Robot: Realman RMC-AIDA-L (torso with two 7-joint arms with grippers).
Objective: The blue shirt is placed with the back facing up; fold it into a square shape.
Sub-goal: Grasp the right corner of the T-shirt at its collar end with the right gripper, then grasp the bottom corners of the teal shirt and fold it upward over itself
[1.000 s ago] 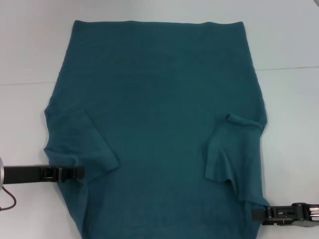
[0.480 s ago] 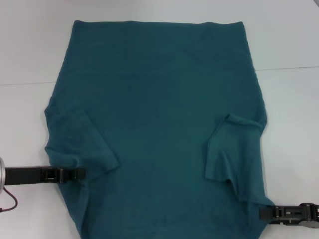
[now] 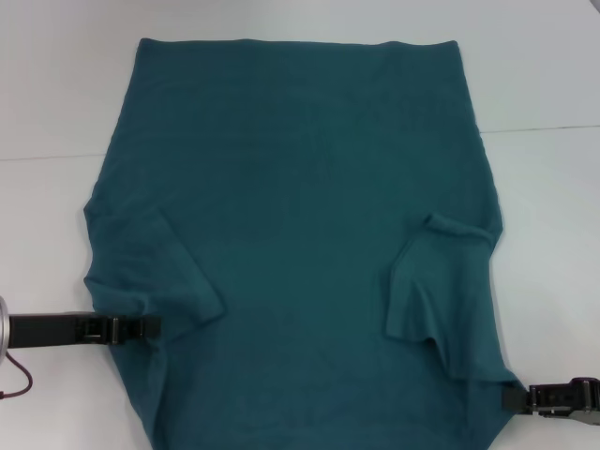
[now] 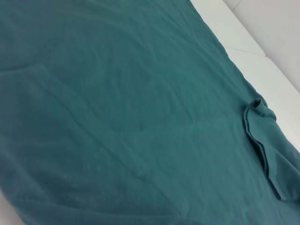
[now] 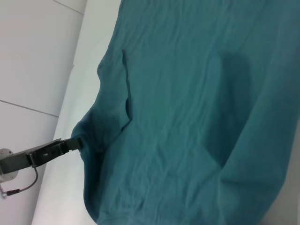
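The blue shirt (image 3: 300, 187) lies spread flat on the white table, plain side up, with its hem at the far end. Both short sleeves are folded inward onto the body, one sleeve (image 3: 164, 277) on the left and the other sleeve (image 3: 436, 291) on the right. My left gripper (image 3: 155, 326) is shut on the shirt's left edge just below the folded sleeve, and the fabric bunches at its tip (image 5: 78, 140). At the near right corner, my right gripper (image 3: 511, 398) is closing on the shirt's edge and drawing it outward. The shirt (image 4: 117, 117) fills the left wrist view.
The bare white table (image 3: 56, 94) surrounds the shirt on the left, right and far sides. A seam line (image 3: 544, 128) crosses the table behind the shirt's middle. A thin red cable (image 3: 17, 382) hangs by the left arm.
My right gripper has slid to the right, pulling the shirt's near right corner outward with it. The left gripper has stayed where it was.
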